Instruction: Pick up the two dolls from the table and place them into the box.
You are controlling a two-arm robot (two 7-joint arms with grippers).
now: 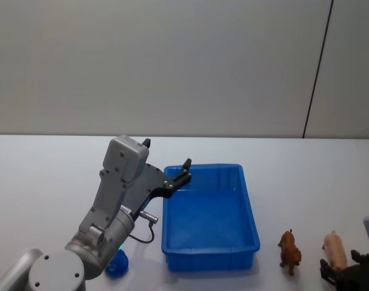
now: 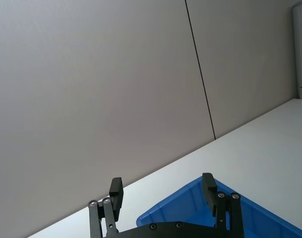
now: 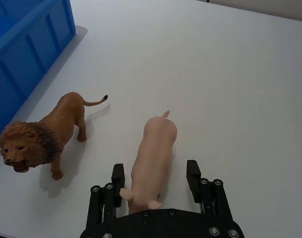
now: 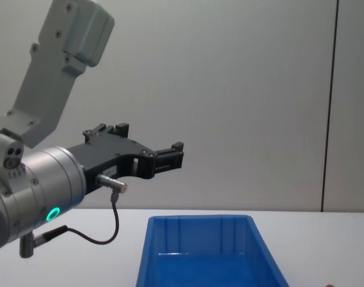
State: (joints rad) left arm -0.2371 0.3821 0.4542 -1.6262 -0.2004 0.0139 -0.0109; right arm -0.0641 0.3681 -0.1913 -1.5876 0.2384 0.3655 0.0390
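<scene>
Two dolls stand on the white table (image 1: 305, 182), right of the blue box (image 1: 252, 227). One is a brown lion (image 1: 289, 249) (image 3: 46, 136); the other is a pale pink pig (image 1: 334, 249) (image 3: 155, 153). My right gripper (image 1: 342, 265) (image 3: 155, 178) is low over the table and open, with one finger on each side of the pig's head end and a gap showing on both sides. The lion stands free between the pig and the box wall (image 3: 31, 54). My left gripper (image 1: 167, 153) (image 2: 162, 191) hangs open and empty in the air above the box's far left corner (image 2: 200, 201).
A small blue round object (image 1: 118, 265) lies on the table by the left arm's base, left of the box. A grey wall with a dark vertical seam (image 1: 317, 70) stands behind the table. The box interior (image 4: 211, 266) holds nothing.
</scene>
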